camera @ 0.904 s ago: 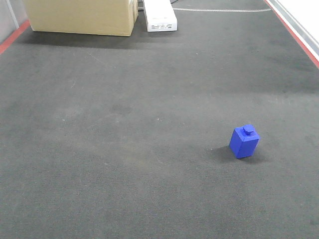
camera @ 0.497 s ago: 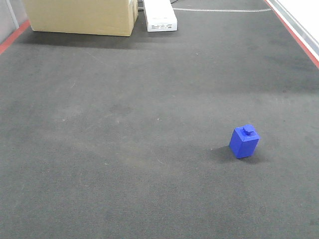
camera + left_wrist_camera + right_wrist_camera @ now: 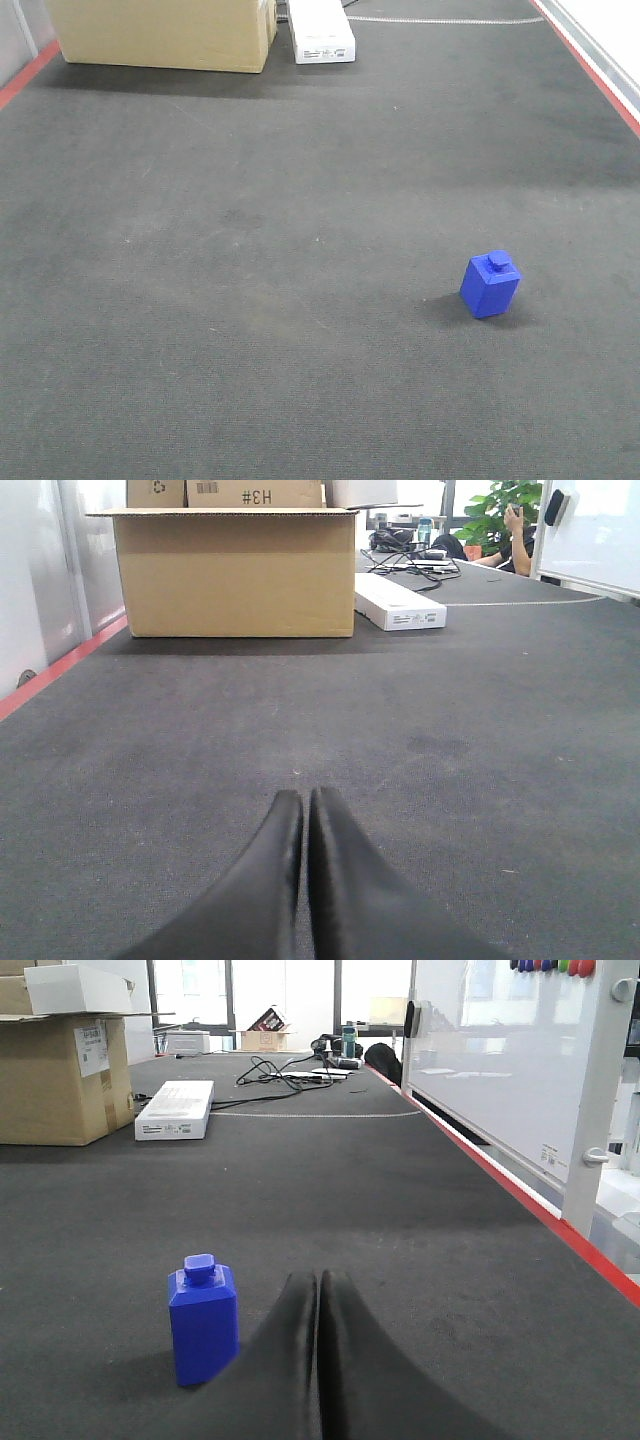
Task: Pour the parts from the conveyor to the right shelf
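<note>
The blue block (image 3: 490, 285) was found stud-up on the conveyor (image 3: 250, 200), near right, just left of the right claw (image 3: 319, 1285). That and the left claw (image 3: 304, 800) were pressed together, empty. The block was judged light and rigid, best pinched across flat sides.

The block (image 3: 490, 285) is showing a plain bright blue at about four o'clock on the conveyor (image 3: 250, 250), whose felt-like surface is reading as matte dark grey with faint paler smudges and is carrying thin red strips (image 3: 25, 75) along its nine and three o'clock edges. At twelve o'clock a cardboard box (image 3: 165, 35) is showing plain tan beside a white flat box (image 3: 321, 30) bearing small dark print. Both the left hand (image 3: 304, 798) and the right hand (image 3: 319, 1280) are appearing smooth black, unpatterned.
</note>
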`<state>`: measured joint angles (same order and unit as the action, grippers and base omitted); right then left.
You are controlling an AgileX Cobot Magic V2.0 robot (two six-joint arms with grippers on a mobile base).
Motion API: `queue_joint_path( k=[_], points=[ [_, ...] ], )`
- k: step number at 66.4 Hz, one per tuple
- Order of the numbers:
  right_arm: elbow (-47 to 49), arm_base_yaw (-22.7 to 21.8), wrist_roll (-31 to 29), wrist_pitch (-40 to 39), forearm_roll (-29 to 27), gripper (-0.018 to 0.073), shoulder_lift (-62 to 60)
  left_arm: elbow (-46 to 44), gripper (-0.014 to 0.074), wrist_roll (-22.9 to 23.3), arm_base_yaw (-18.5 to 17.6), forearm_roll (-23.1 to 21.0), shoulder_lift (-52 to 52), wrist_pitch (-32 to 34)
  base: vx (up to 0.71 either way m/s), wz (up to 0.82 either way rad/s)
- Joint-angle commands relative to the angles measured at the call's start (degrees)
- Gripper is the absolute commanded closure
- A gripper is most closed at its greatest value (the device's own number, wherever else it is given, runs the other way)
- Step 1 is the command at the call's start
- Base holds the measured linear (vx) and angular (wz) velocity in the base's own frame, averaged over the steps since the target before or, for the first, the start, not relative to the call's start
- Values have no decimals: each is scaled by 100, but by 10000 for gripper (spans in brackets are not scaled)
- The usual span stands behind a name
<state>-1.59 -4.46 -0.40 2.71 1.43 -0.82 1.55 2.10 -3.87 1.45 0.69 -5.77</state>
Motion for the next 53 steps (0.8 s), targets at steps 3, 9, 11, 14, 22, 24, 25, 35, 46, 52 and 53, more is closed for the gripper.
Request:
queue_joint_path(
  k=[3,9,11,14,22,24,25,35,46,52,53],
  points=[
    [-50,-29,-58,-433,19,568,-52,-111,603,44,-33,-35,69,449,0,0],
    [-46,-29,-58,-463,25,568,-52,-111,603,44,-33,-35,69,449,0,0],
    [-39,-29,-58,-519,31,568,-52,-111,603,44,-33,-35,69,449,0,0],
    [-39,-29,-43,-686,2,568,-52,-111,603,44,-33,-35,69,449,0,0],
    [166,-29,-10,-917,-143,568,-52,-111,603,44,-33,-35,69,449,0,0],
    [295,-29,-10,-871,-143,568,-47,-111,603,44,-33,-35,69,449,0,0],
    [350,-29,-10,-837,-143,568,-48,-111,603,44,-33,-35,69,449,0,0],
    [1041,-29,40,-304,-143,568,369,-111,603,44,-33,-35,69,449,0,0],
    [1718,-29,40,523,-292,568,1232,-111,603,44,-33,-35,75,449,0,0],
    [1878,-29,40,840,-287,568,1606,-111,603,44,-33,-35,75,449,0,0],
    [1878,-29,40,851,-287,568,1649,-111,603,44,-33,-35,75,449,0,0]
  ],
)
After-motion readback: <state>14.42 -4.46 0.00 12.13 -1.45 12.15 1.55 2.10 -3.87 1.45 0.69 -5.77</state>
